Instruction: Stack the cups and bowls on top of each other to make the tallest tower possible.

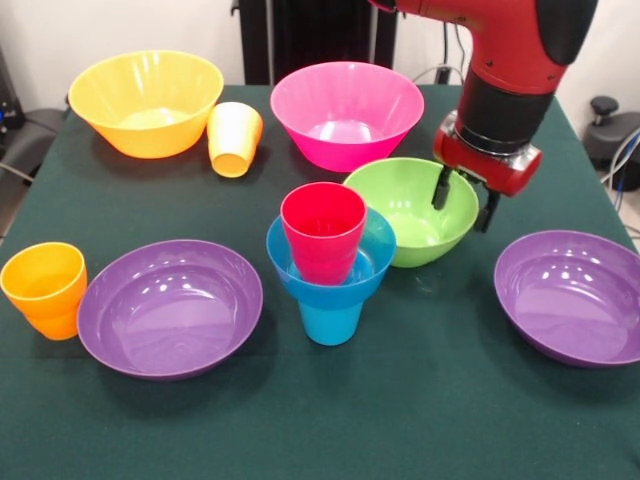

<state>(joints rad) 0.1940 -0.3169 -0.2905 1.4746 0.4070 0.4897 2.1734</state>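
Observation:
A blue cup [330, 322] stands on the table with the small blue bowl [372, 268] on top of it and the red cup [322, 232] upright in that bowl. The lime green bowl [400, 205] sits on the table just behind and right of this stack. My gripper [463, 202] is open and hangs over the green bowl's right rim, one finger inside the bowl and the other outside it. The yellow cup [234, 138] lies tilted against the orange-yellow bowl [147, 100]. The orange cup [45, 290] stands at the far left.
The pink bowl [345, 112] sits at the back, close behind the green bowl. One purple bowl [170, 308] is front left beside the orange cup, the other purple bowl [572, 298] is at the right edge. The green table cloth [440, 410] covers the table.

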